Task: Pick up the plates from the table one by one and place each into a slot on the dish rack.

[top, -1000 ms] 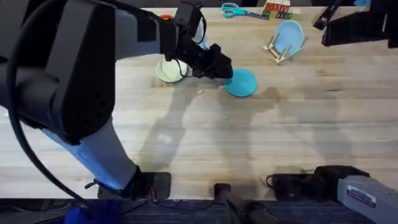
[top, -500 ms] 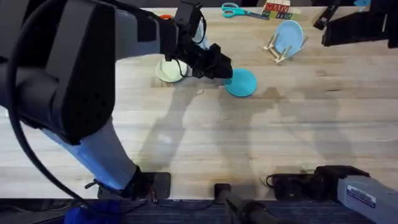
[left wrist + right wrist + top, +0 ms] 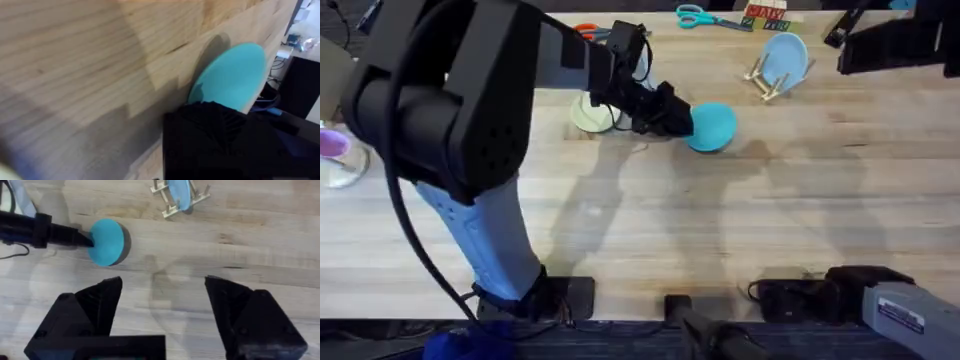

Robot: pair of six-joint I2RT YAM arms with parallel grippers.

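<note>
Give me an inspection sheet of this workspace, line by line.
Surface: pale plank table, bare in front.
Job's things: light blue plate upright in rack; teal plate tilted off the table; cream plate flat.
Clutter: scissors, blocks, cup at left edge.
Grippers: left gripper shut on teal plate's edge; right gripper open, holding nothing.
Cables: black lead along left arm.
Surroundings: black equipment and cables past the table edge.

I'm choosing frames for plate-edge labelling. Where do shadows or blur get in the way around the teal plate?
Overhead: the left arm looms large and dark, its broad shadow falling on the table short of the teal plate. Left wrist: shadow hugs the plate's near edge, and the left gripper is a blurred black mass. Right wrist: plate rim reads crisp, with shadow along one side.
</note>
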